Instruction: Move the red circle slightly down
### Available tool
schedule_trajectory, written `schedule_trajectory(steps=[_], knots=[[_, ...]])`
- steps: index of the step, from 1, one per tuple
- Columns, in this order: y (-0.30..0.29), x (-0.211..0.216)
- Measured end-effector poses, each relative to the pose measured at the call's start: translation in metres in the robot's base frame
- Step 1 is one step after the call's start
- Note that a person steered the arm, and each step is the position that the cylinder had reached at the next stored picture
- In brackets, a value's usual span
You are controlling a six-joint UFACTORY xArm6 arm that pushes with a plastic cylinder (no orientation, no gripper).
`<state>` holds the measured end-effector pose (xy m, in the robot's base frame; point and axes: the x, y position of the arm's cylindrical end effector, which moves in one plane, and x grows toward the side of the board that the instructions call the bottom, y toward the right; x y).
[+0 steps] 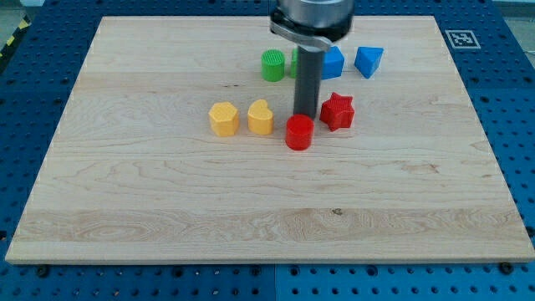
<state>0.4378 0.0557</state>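
Red is the colour that matters: the red circle (299, 132) sits a little above the middle of the wooden tabletop (125, 217), nearer the top edge than the bottom, with bare board all the way from it to the bottom edge. My tip (305, 115) stands at the circle's upper rim, just to the view's top of it and seemingly touching, though I cannot tell whether there is a hair of space between. That placement makes sense to me: to shift the circle slightly down I need to be behind it on the top side, so a short stroke toward the bottom edge carries it along. I have no jaws to open or close; the rod grasps nothing and can only press against a side. Just to the view's right of my tip sits the red star (338, 111), close enough that I judge a straight downward stroke is wanted, lest I clip it. Toward the left edge, in a row with the circle, stand a yellow heart-like block (261, 117) and another yellow block (224, 119), both apart from the circle. Nearer the top edge are a green round block (273, 65), a sliver of green partly hidden by my rod, and two blue blocks (334, 62) (369, 60), well clear of the push. I judge the move not yet done.
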Motion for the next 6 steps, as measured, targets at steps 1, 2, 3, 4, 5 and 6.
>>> schedule_trajectory(steps=[1,2,3,4,5,6], knots=[[0.013,0.038],[0.028,0.068],[0.055,0.048],[0.059,0.036],[0.026,0.036],[0.010,0.025]])
